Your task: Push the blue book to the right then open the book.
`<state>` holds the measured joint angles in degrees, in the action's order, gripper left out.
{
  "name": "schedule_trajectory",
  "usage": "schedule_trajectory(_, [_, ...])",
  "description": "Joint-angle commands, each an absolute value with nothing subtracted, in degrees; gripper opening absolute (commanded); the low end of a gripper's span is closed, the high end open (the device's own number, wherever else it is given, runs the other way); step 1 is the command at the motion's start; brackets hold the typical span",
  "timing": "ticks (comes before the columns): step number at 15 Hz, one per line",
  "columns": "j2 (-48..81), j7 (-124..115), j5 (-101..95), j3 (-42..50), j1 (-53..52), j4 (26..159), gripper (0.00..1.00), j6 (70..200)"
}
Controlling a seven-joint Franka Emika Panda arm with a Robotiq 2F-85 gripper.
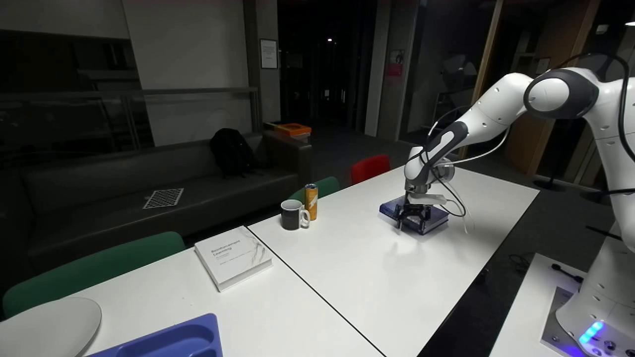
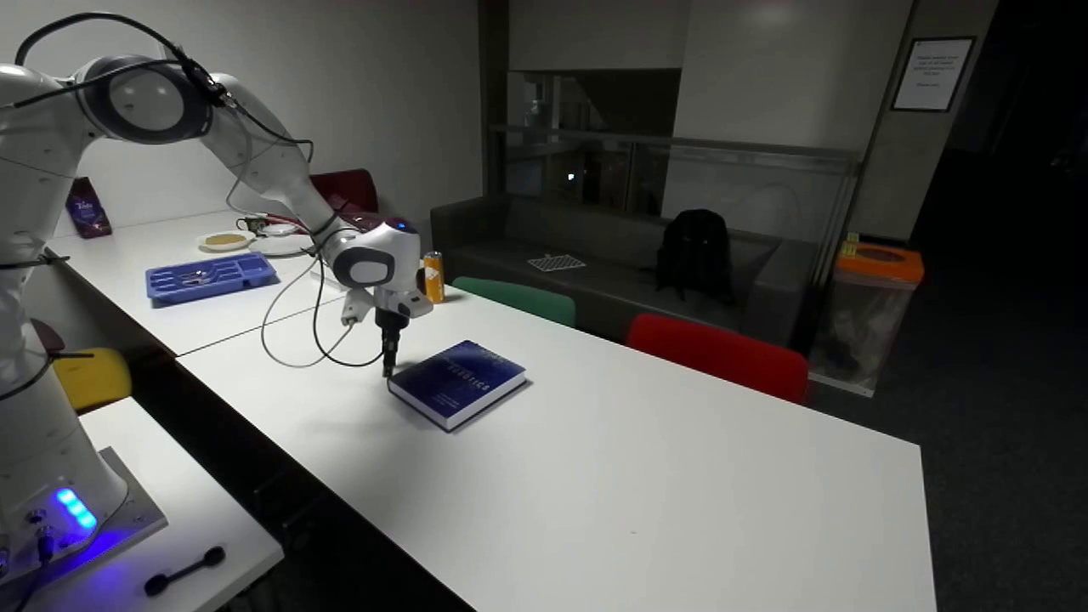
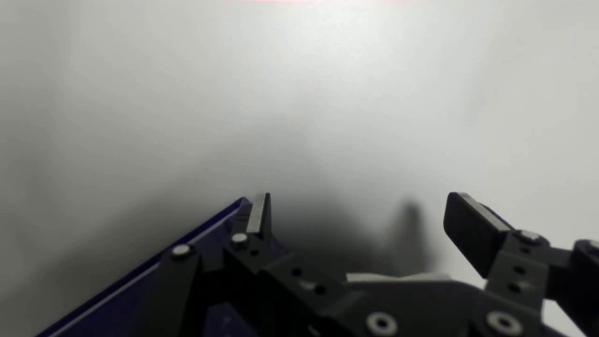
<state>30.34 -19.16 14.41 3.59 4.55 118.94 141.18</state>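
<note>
Blue book (image 2: 459,382) lies closed, flat on desk (image 2: 697,484); fingers (image 3: 471,234) wide apart, pointing down, one just beside book's corner, contact unclear

Book (image 2: 463,380) on table (image 2: 697,476) — gripper (image 3: 358,205) beside (at a corner).

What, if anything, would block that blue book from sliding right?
Nothing visible. In an exterior view the end effector stands at the left corner of the blue book, no obstacle showing between them or to the right. The can stands farther back, off that path.
</note>
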Motion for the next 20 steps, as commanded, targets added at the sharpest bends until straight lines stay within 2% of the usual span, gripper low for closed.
schedule_trajectory(1, [28.0, -17.0, 15.7, 3.7, 5.6, 121.1, 1.0, 140.4])
schedule_trajectory(15, [23.8, -19.4, 12.4, 5.5, 3.2, 121.8, 1.0, 140.4])
schedule_trajectory(20, [20.5, -20.2, 4.1, 9.1, 1.9, 119.9, 1.0, 137.5])
